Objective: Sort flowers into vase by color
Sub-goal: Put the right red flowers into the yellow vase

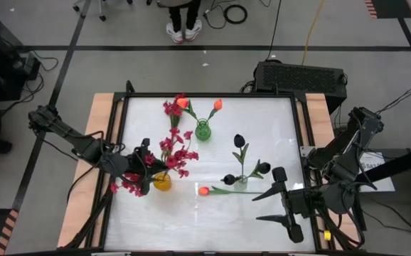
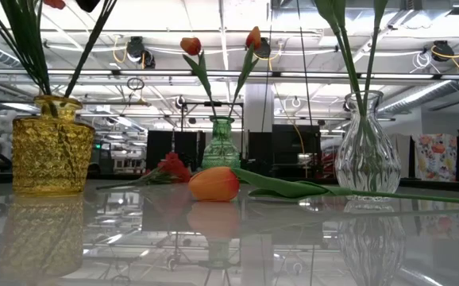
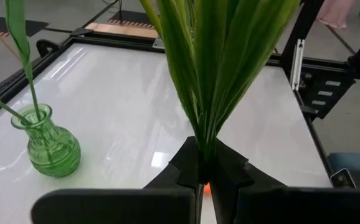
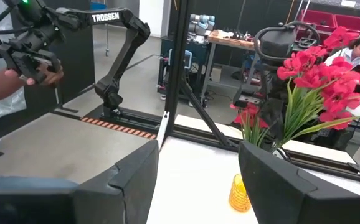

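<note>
1. My left tool [image 1: 136,169] sits at the left side of the desk [image 1: 276,114], clamped tight on a bundle of green stems; in the left wrist view the stems [image 3: 211,68] rise straight out of the pinched fingers [image 3: 189,165].
2. That bundle is the crimson-pink spray [image 1: 173,146], held right over the yellow vase [image 1: 162,181], which stands near the front left. I read this as the placing step: stems going into the yellow vase.
3. More crimson sprays [image 1: 171,108] lie flat farther back on the desk, not yet sorted.
4. Middle of the desk: the green vase [image 1: 203,131] holds 2 orange-red tulips [image 1: 217,104], upright.
5. Next along, the clear vase [image 1: 242,180] carries the black blooms [image 1: 239,141].
6. 1 loose tulip [image 1: 204,190] lies flat on the desk, its stem reaching up to the clear vase. It belongs in the green vase, I judge.
7. My right tool [image 1: 275,197] waits at the front right, fingers spread wide, holding nothing.
8. Next call: lower the stems cleanly into the yellow neck, release, then fetch the loose tulip.
</note>
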